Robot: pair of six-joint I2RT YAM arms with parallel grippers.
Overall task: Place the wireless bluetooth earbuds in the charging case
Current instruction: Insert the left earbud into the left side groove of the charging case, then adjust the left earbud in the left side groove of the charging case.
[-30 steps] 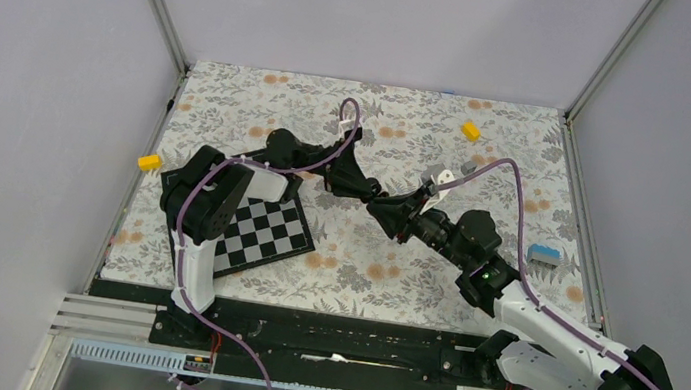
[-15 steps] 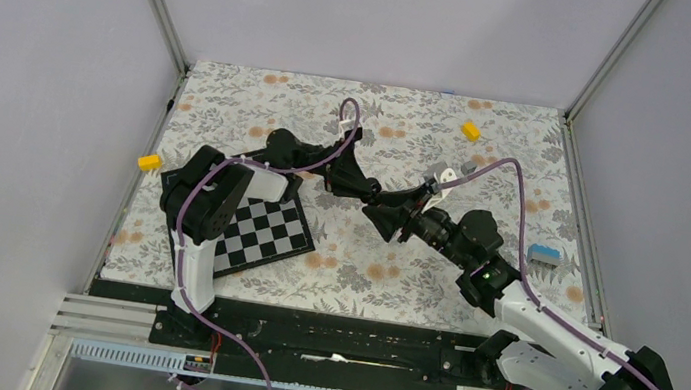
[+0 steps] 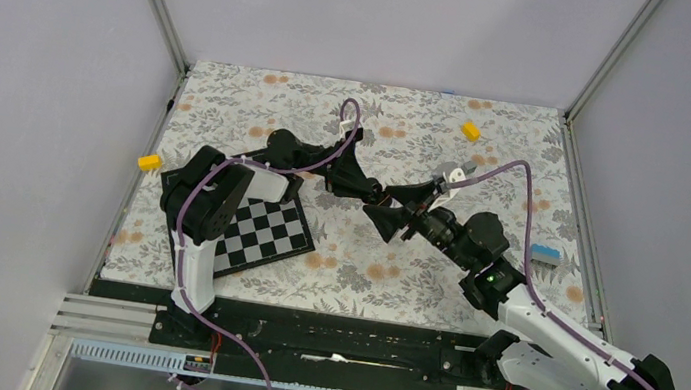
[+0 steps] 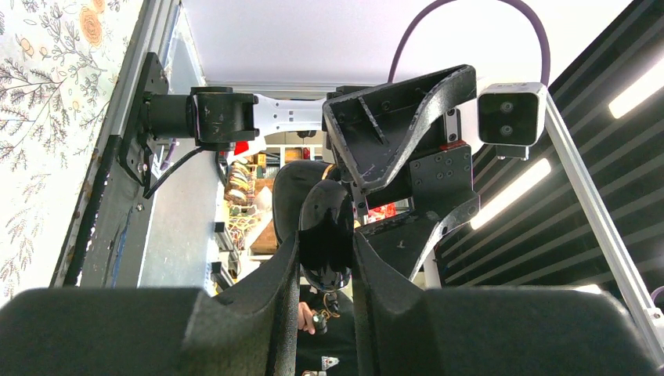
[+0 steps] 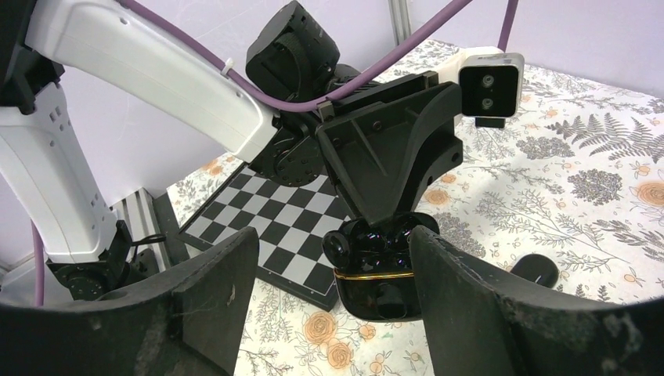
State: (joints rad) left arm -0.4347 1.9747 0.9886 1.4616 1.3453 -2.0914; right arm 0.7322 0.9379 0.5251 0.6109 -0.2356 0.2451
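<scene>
The small black rounded charging case (image 5: 381,276) is smooth, high-gloss plastic, ringed by a thin gold metallic band. The black plastic fingers (image 5: 485,313) of the right gripper (image 5: 333,251) look matt and finely grainy, unlike the smooth, semi-gloss white plastic arm shell (image 5: 149,55). The floral-printed table covering (image 5: 579,157) is matt, and the black-and-white chequered board (image 5: 266,211) is faintly sheeny.

Glossy black charging case (image 5: 381,274), gold seam, lid open, pinched aloft in left end effector (image 4: 325,252), earbud (image 5: 339,247) seated inside

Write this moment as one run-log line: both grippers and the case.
left gripper: shut on charging case | right gripper: open, empty | charging case: in the air
</scene>
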